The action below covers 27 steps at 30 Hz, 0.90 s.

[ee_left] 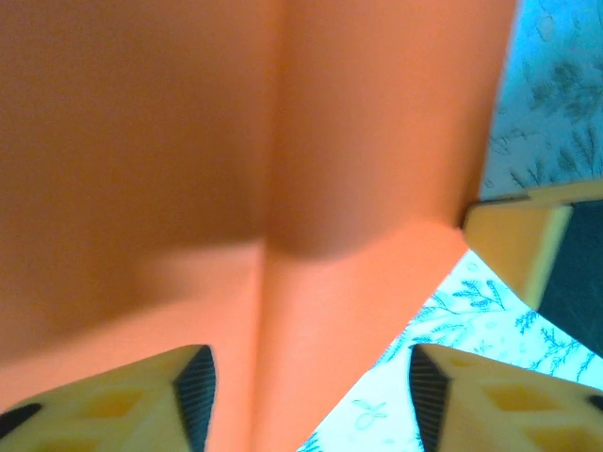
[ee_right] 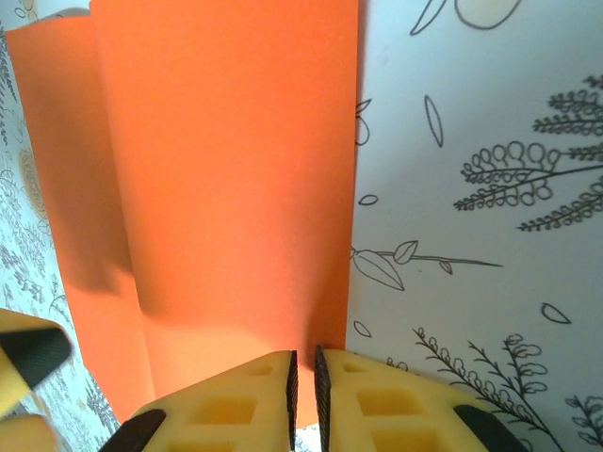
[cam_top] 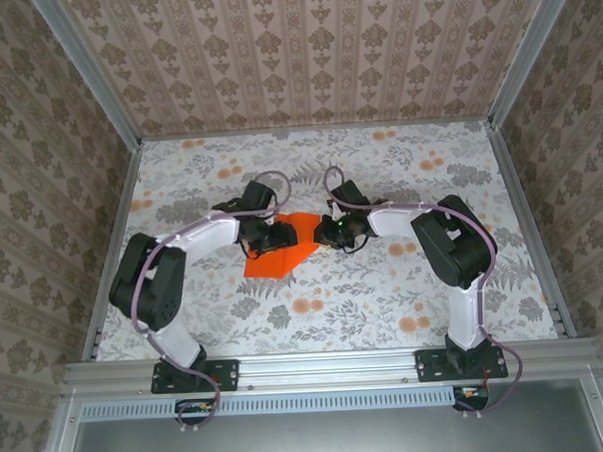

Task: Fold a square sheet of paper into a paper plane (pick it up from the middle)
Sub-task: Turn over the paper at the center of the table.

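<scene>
The square sheet of paper is vivid orange and lies creased and partly folded at mid-table, with a point toward the right. My left gripper hovers over its left part, open; in the left wrist view the sheet spreads between and beyond the gripper, and neither pad touches it. My right gripper is at the sheet's right tip. In the right wrist view that gripper is shut on the paper's near edge, beside a long crease. Its shape is not a narrow dart.
The table has a grey leaf print with small pale orange flowers. Patterned walls enclose it on three sides, behind metal rails. One finger of the right gripper shows in the left wrist view.
</scene>
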Motion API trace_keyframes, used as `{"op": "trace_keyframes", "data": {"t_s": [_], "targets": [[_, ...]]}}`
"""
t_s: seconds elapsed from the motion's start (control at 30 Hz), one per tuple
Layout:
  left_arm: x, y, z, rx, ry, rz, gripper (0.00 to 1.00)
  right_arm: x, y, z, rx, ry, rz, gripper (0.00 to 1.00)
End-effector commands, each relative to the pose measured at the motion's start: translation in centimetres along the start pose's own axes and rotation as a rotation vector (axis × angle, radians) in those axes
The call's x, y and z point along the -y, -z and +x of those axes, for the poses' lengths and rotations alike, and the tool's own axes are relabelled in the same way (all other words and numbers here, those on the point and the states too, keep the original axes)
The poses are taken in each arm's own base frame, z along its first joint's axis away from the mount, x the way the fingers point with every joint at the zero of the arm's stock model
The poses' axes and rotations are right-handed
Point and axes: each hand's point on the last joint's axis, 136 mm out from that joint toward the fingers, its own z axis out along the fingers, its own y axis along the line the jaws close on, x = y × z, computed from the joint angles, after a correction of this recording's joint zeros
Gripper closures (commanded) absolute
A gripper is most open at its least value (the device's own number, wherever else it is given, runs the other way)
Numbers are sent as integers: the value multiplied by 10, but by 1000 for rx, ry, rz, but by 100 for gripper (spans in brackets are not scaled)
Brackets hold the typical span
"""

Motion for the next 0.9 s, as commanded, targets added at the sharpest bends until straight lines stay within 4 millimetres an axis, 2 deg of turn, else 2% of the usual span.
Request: {"op": "trace_keyframes", "data": {"t_s": [0.0, 0.07, 0.2, 0.37, 0.6, 0.87], "targets": [[-37, 9, 5, 24, 94, -102, 27, 21, -9, 13, -53, -15, 79, 82], [-48, 9, 11, 17, 118, -125, 19, 22, -10, 14, -55, -15, 83, 82], [-57, 1, 21, -13, 134, -143, 8, 22, -10, 14, -58, -13, 82, 82], [-52, -8, 24, -36, 145, -102, 7, 23, -10, 15, -62, -12, 85, 82], [-18, -14, 14, -39, 109, 78, 12, 25, -12, 17, -67, -14, 89, 82], [34, 11, -5, 37, 7, 336, 13, 26, -12, 18, -74, -9, 89, 82]]}}
